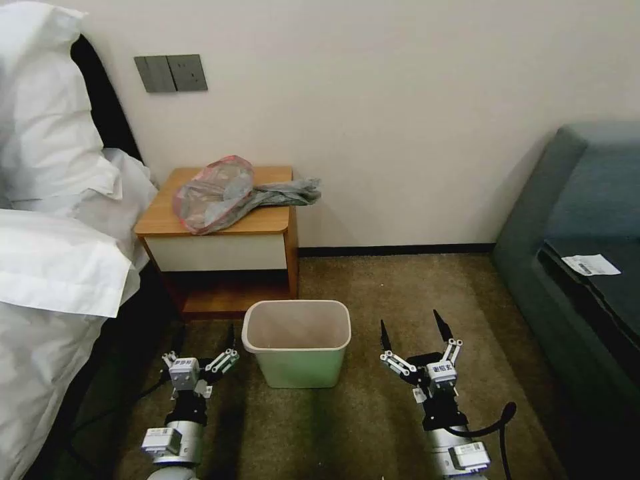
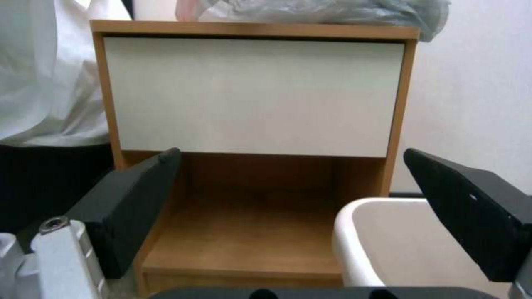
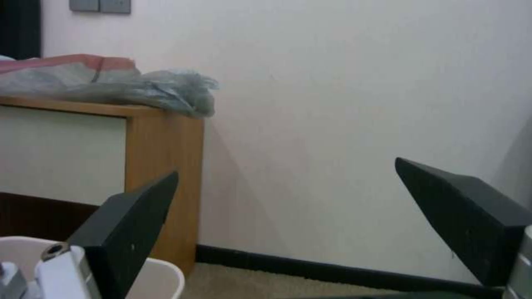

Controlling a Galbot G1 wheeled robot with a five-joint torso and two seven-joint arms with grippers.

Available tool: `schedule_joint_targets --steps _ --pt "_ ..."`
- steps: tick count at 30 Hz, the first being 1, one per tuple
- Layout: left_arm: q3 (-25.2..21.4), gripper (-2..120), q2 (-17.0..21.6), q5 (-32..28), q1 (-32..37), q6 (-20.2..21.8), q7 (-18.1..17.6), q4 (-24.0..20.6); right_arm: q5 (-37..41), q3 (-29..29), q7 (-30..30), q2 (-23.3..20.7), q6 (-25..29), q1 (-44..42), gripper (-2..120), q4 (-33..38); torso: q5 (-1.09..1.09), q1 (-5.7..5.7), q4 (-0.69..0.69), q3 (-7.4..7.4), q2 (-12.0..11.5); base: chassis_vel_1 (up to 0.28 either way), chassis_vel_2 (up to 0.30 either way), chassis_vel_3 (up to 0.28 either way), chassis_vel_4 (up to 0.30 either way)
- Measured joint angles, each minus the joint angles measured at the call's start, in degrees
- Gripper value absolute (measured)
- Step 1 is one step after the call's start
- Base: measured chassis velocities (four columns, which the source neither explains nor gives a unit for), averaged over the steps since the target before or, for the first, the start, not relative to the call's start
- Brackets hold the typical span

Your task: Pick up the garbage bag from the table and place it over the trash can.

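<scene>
The crumpled grey garbage bag with its pinkish-red rim lies on the wooden top of the table, one end hanging over the right edge; the bag shows in the left wrist view and the bag in the right wrist view too. The pale green trash can stands empty on the carpet in front of the table. My left gripper hovers low, left of the can, open. My right gripper hovers right of the can, open. Neither holds anything.
A bed with white pillows and sheets crowds the left side against the table. A dark teal sofa with a paper slip stands at the right. Carpet between can and sofa is free. Wall switches sit above the table.
</scene>
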Motion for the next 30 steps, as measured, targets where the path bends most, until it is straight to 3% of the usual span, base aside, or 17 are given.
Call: schedule_joint_targets --steps 24,27,30 --pt "-0.9 100 0.17 0.09 -0.91 0.28 0.09 0.0 0.26 1.08 -0.32 0.43 -0.18 -0.13 100 0.05 -0.01 0.0 0.03 0.0 0.0 0.0 0.0 0.0 0.0" --pt "-8.89 92 2.3 1.39 -9.09 2.43 1.18 0.0 2.98 9.39 -2.58 3.82 -1.8 -1.26 100 0.66 -0.02 0.0 -0.02 0.0 0.0 0.0 0.0 0.0 0.0" --pt "-11.48 93 3.11 -0.64 -12.25 3.11 2.86 -0.71 3.65 10.46 -4.59 4.68 -2.93 -2.57 100 2.78 0.05 0.0 -0.04 0.0 0.0 0.0 0.0 0.0 0.0"
